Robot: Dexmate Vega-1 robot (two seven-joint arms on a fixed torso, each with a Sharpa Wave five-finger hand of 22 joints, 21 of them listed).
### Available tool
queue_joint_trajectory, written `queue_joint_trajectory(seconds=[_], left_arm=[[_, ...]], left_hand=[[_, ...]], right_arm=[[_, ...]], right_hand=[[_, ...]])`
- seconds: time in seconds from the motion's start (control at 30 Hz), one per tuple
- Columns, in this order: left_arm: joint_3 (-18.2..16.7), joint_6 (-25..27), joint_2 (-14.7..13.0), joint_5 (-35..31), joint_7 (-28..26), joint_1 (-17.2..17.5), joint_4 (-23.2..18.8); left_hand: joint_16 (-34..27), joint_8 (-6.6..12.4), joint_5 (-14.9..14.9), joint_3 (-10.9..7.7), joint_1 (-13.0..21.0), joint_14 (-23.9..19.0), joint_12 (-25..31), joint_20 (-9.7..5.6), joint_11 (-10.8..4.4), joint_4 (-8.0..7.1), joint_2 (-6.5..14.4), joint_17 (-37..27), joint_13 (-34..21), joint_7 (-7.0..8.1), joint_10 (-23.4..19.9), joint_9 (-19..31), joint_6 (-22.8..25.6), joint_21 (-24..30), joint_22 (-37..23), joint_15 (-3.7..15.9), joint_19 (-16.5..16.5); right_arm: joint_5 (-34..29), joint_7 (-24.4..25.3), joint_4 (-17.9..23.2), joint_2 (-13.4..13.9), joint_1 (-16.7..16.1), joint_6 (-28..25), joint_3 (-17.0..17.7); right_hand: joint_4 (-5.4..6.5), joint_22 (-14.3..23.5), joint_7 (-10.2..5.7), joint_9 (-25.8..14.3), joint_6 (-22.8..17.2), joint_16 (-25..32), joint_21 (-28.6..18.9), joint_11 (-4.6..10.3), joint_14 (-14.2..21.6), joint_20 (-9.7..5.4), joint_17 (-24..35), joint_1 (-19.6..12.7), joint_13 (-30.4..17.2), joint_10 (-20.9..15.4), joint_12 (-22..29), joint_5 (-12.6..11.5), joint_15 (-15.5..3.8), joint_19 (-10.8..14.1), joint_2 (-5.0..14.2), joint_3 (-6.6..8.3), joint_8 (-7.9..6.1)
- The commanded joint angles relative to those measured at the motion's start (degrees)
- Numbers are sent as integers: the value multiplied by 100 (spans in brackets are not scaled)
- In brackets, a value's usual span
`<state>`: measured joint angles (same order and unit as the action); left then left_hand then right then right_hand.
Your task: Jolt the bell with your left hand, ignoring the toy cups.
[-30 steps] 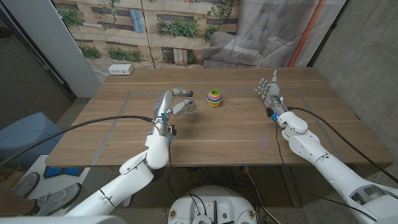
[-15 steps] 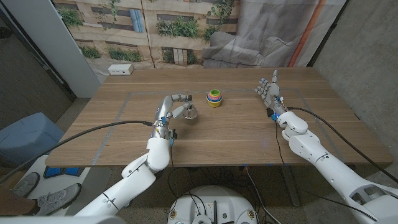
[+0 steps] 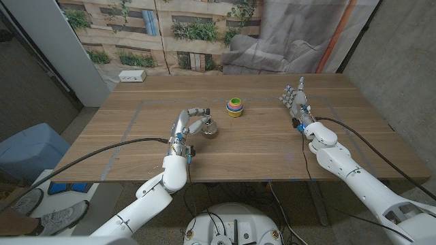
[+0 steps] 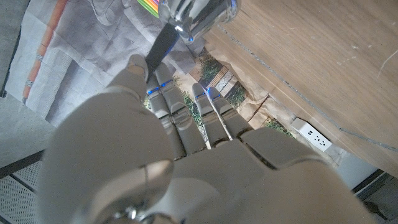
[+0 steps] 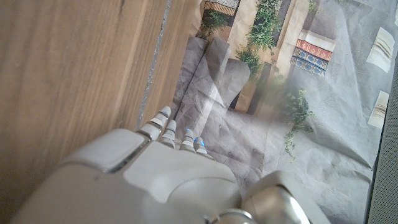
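A silver bell (image 3: pixel 210 128) with a black handle is at the table's middle, low over or on the wood; I cannot tell which. My left hand (image 3: pixel 190 123) is beside it on its left and pinches the handle between thumb and fingers. In the left wrist view the bell (image 4: pixel 198 15) is just past the fingertips (image 4: pixel 163 95), its handle running back to the thumb. The stacked rainbow toy cups (image 3: pixel 234 107) stand a little beyond the bell, to its right and apart from it. My right hand (image 3: pixel 294 99) is held up at the table's right with its fingers apart, holding nothing.
A white power strip (image 3: pixel 133 76) lies at the table's far left corner, also seen in the left wrist view (image 4: pixel 312 135). Black cables trail from both arms over the near edge. A printed backdrop hangs behind the table.
My left hand has brought the bell down a little. The right hand and the cups have not moved.
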<state>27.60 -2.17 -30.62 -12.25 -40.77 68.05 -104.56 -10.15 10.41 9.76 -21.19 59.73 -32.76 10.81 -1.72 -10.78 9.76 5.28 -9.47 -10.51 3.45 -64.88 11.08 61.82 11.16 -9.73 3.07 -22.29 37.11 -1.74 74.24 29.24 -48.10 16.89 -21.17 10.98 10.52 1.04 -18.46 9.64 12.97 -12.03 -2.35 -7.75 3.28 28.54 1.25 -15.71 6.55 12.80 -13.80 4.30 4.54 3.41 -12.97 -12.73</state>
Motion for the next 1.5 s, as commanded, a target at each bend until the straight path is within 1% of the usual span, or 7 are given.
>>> queue_joint_trajectory(seconds=[0.03, 0.3, 0.43, 0.9, 1.27, 1.4, 1.5], left_arm=[[72, -227, 191, 198, -37, 19, 307], [82, -179, 223, 317, -2, 77, 312], [82, -70, 215, 342, 16, 102, 272], [83, 6, 74, 444, 182, 96, 276], [87, 26, 39, 484, 210, 71, 298], [82, 71, 15, 509, 236, 82, 272], [65, 91, -12, 554, 276, 88, 255]], left_hand=[[-24, 48, 24, 9, 2, -41, 14, 28, -199, 8, 12, -6, -14, 8, -177, 31, 14, -6, -18, 804, 18], [-15, 53, 27, 24, -6, -30, 14, 31, -197, 6, 5, -3, -15, -7, -164, 31, 20, -6, -19, 800, 25], [-11, 47, 29, 33, -13, -25, 13, 43, -196, 5, -2, -1, -15, -18, -155, 31, 2, -9, -19, 792, 35], [-3, 34, 43, 56, -31, -15, 1, 58, -193, 1, -3, 1, -16, -22, -93, 33, -50, -10, -20, 784, 53], [1, 20, 53, 72, -44, -9, -7, 63, -191, 0, -7, 3, -16, -20, -37, 33, -107, -13, -20, 783, 76], [13, -1, 62, 91, -59, 9, -29, 73, -188, 4, -27, 9, -16, 16, 65, 32, -197, -12, -20, 774, 88], [30, -19, 70, 137, -118, 51, -56, 98, -181, -7, -83, 18, -15, 24, 246, 31, -332, -19, -22, 741, 131]], right_arm=[[7, -19, 0, 2, -1, 1, -3], [-1, 4, 2, 0, -4, 2, 1], [-1, 3, -1, -1, -3, 3, 0], [7, -25, -8, 3, -1, 8, -2], [-4, 4, -5, -4, -1, 5, -2], [-3, 3, -7, -4, 1, 5, -2], [-3, 0, -9, -4, 1, 8, -2]], right_hand=[[-5, 18, -16, -19, 312, 43, -29, -4, -28, 11, 8, 14, -8, 12, 35, -46, -22, 42, 596, -38, -25], [-5, 18, -12, -19, 313, 44, -30, -9, -25, 9, 8, 13, -8, 12, 34, -47, -14, 45, 596, -38, -25], [-5, 18, -8, -19, 310, 44, -31, -3, -25, 9, 8, 13, -9, 10, 35, -47, -17, 45, 596, -38, -26], [-5, 18, -10, -18, 311, 45, -30, -3, -24, 10, 8, 13, -8, 9, 35, -47, -13, 44, 595, -38, -26], [-5, 18, -9, -18, 308, 45, -30, -6, -22, 10, 8, 13, -8, 14, 33, -47, -18, 45, 596, -38, -27], [-5, 18, -8, -18, 312, 44, -30, -6, -26, 8, 8, 13, -8, 20, 31, -47, -14, 45, 596, -37, -25], [-5, 18, -14, -18, 313, 44, -30, -1, -27, 8, 8, 13, -8, 18, 32, -47, -13, 46, 597, -37, -25]])
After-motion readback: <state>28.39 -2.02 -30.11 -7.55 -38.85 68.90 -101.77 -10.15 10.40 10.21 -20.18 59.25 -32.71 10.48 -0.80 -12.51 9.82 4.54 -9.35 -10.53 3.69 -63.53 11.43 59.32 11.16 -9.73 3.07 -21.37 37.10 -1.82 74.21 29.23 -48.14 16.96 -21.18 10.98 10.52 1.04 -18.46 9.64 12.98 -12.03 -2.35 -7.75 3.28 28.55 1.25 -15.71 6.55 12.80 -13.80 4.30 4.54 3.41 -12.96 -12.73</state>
